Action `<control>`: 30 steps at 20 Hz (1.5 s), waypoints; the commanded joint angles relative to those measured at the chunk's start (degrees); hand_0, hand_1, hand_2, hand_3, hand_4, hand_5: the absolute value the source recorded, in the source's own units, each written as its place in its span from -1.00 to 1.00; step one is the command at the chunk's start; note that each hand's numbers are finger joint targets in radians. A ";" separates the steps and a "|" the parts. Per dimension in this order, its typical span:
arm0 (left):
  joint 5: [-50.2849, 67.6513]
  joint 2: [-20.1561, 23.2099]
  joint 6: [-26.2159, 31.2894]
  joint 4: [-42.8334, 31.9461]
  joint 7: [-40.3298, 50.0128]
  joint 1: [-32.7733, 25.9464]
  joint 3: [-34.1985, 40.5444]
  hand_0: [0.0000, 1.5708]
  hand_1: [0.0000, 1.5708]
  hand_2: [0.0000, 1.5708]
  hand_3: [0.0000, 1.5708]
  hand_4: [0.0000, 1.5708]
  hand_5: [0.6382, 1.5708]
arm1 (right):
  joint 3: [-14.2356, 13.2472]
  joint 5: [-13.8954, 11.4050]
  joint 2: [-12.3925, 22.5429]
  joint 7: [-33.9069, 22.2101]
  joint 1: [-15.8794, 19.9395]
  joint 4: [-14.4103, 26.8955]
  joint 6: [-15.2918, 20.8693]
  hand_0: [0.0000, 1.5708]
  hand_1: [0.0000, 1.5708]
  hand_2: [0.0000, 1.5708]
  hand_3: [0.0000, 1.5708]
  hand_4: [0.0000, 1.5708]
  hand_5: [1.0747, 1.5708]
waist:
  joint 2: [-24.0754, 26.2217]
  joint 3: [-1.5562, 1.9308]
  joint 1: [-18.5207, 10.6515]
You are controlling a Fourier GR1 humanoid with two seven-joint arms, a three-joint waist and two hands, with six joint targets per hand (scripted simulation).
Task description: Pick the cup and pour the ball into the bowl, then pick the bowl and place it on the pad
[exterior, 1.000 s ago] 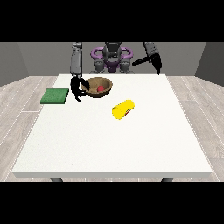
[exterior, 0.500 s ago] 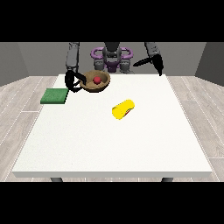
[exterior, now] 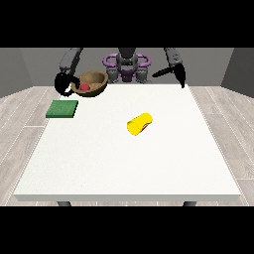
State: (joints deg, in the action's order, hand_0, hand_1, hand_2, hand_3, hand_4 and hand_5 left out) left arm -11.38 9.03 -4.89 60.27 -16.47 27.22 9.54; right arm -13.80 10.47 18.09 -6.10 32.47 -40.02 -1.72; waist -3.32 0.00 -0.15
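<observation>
Front view: bowl (exterior: 91, 83) up off the table (exterior: 124, 163), tilted, red ball (exterior: 85, 87) inside it. The hand at the view's left (exterior: 64, 83) is at the bowl's left rim, fingers curled round the edge there. Green pad (exterior: 62, 108) lies flat near the table's left edge, below and left of the bowl, apart from it. Yellow cup (exterior: 140, 123) on its side mid-table, well apart, nothing inside that I can see. The hand at the view's right (exterior: 174, 72) is raised over the far right corner, fingers straight, holding nothing. Bowl looks rigid, wood-like, probably light; rim is the sensible place to hold, kept level or the ball may roll out. Pour looks done, placing on pad remains
</observation>
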 commanded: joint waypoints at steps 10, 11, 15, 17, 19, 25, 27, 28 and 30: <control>-5.22 -5.01 -7.85 6.57 -3.33 5.06 -5.59 -1.00 -1.00 -1.00 -1.00 -1.00 0.99 | -11.54 8.71 15.51 5.31 4.24 8.45 -12.89 1.00 1.00 1.00 1.00 0.33 0.96 | -14.56 0.10 -3.57; -4.08 -6.18 -7.82 4.53 -7.36 2.98 -5.09 -1.00 -1.00 -1.00 -1.00 -1.00 0.99 | -11.01 8.62 13.35 7.90 3.26 7.26 -12.66 1.00 1.00 1.00 0.83 0.30 0.97 | -15.60 0.06 -2.31; -5.15 -4.78 -7.65 13.34 -3.61 4.99 -6.55 -1.00 -1.00 -1.00 -1.00 -1.00 0.99 | -13.77 8.28 18.97 16.71 2.16 12.73 -16.68 1.00 1.00 1.00 0.71 0.28 0.98 | -22.08 0.17 -4.79; -5.83 -5.37 -6.92 17.47 -0.98 3.86 -8.55 -1.00 -1.00 -1.00 -1.00 -1.00 0.99 | -13.52 6.63 22.75 17.48 2.10 14.69 -17.16 1.00 1.00 1.00 -0.01 0.30 0.99 | -22.03 0.19 -5.70; -5.69 -3.24 -7.02 19.01 -0.19 4.97 -6.91 -1.00 -1.00 -1.00 -1.00 -1.00 0.98 | -13.53 6.56 23.77 18.70 3.29 15.61 -18.66 1.00 1.00 1.00 -1.00 0.31 0.98 | -23.64 0.15 -4.93; -6.75 -2.22 -6.00 27.34 4.74 4.06 -8.46 -1.00 -1.00 -1.00 -1.00 -1.00 0.99 | -14.01 5.30 27.42 22.07 6.08 18.68 -18.06 1.00 1.00 1.00 -1.00 0.32 0.99 | -26.71 0.17 -4.86; -8.94 -4.90 -9.03 24.96 4.68 4.12 -9.78 -1.00 -1.00 -1.00 -1.00 -1.00 0.99 | -12.48 4.34 27.47 19.41 8.16 18.04 -17.84 1.00 1.00 1.00 -0.75 0.32 0.99 | -25.76 0.10 -3.33; -8.26 -5.20 -7.83 28.70 6.87 1.83 -10.69 -1.00 -1.00 -1.00 -1.00 -1.00 0.98 | -12.68 4.20 27.34 20.84 6.80 19.72 -18.69 1.00 1.00 1.00 -0.44 0.31 1.00 | -25.06 0.13 -3.88; -7.58 -3.89 -6.97 30.60 8.73 2.60 -9.54 -1.00 -1.00 -1.00 -1.00 -1.00 0.98 | -13.98 6.05 26.24 21.01 7.22 20.99 -21.10 1.00 1.00 1.00 -0.73 0.28 1.00 | -24.65 0.13 -2.77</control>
State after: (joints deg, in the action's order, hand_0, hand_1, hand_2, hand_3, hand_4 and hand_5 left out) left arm -19.07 4.87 -12.63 87.23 -10.95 30.50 0.33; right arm -27.13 15.70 44.41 14.90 38.90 -21.13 -20.70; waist -28.94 0.11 -3.71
